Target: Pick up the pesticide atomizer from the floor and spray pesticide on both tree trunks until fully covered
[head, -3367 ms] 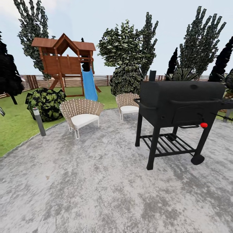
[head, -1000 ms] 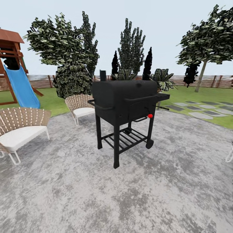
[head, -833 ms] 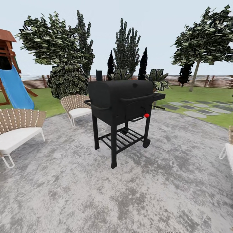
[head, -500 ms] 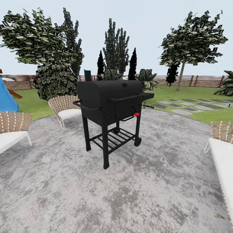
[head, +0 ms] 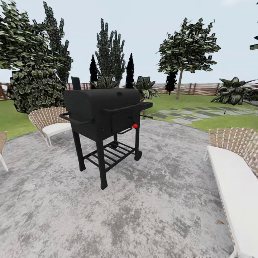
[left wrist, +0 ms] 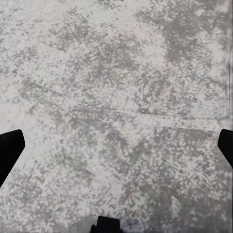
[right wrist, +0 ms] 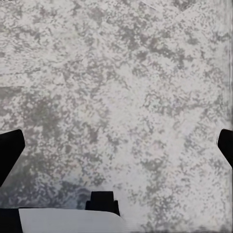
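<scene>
In the head view one tree point(head: 187, 44) with a straight bare trunk point(head: 178, 86) and a flat green canopy stands on the lawn by the fence, far right of centre. The pesticide atomizer is out of view; a tiny dark speck point(head: 224, 112) by the stepping stones is too small to identify. My left gripper point(left wrist: 116, 150) hangs open over the mottled grey paving, its black fingertips point(left wrist: 9, 153) at the picture's edges with nothing between them. The right gripper point(right wrist: 116, 150) is open the same way over paving, fingertips point(right wrist: 9, 148) wide apart.
A black barbecue grill point(head: 104, 114) stands on the round paved patio point(head: 143, 215) just ahead to the left. A woven chair point(head: 48, 120) sits behind it, and a white-cushioned lounger point(head: 236, 172) is close on the right. Grey stepping stones point(head: 186, 116) cross the lawn toward the fence point(head: 200, 88).
The camera has swung to the right: the grill slid leftward in the picture, the playset and slide left the view, and the lounger and bare-trunked tree came in.
</scene>
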